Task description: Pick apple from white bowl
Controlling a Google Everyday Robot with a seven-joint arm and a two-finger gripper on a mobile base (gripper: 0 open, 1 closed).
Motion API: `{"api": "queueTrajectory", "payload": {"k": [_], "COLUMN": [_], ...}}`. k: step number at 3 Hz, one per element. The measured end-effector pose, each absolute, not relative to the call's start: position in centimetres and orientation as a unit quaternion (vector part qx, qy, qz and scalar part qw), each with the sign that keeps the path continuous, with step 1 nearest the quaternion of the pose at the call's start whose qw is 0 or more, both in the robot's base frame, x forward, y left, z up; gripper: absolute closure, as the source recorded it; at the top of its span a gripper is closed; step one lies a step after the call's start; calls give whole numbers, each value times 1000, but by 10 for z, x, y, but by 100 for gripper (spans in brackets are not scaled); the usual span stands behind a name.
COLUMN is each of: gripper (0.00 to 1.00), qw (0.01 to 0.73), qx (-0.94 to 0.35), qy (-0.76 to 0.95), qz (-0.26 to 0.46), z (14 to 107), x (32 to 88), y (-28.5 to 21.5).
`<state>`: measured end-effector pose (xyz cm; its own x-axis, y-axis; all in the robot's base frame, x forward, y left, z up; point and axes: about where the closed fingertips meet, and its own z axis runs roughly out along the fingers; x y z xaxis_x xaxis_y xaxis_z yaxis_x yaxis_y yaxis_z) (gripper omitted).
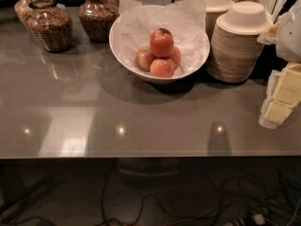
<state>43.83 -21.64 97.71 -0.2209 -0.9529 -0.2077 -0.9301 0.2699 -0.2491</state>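
Gripper (281, 97) far rt — glossy grey tabletop (141, 119), floor cables (188, 210)

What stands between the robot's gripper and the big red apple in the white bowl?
The gripper is at the right edge. A stack of beige bowls beside the white bowl stands roughly on the straight line to the apple. From above nothing visible covers the apple, which tops the smaller apples.

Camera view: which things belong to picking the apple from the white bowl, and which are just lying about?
For the job: apple, white bowl, pincer at the right edge.
Lying about: smaller apples, stacked beige bowls, jars, paper liner.
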Motion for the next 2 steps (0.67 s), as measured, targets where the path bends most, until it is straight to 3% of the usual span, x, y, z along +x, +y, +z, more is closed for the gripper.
{"api": "queueTrajectory", "payload": {"k": [2], "gripper": [0], "qw": [191], "qx": [-596], "qy": [780], "qz": [-25], "z": [976], "x": [445], "y": [-215]}}
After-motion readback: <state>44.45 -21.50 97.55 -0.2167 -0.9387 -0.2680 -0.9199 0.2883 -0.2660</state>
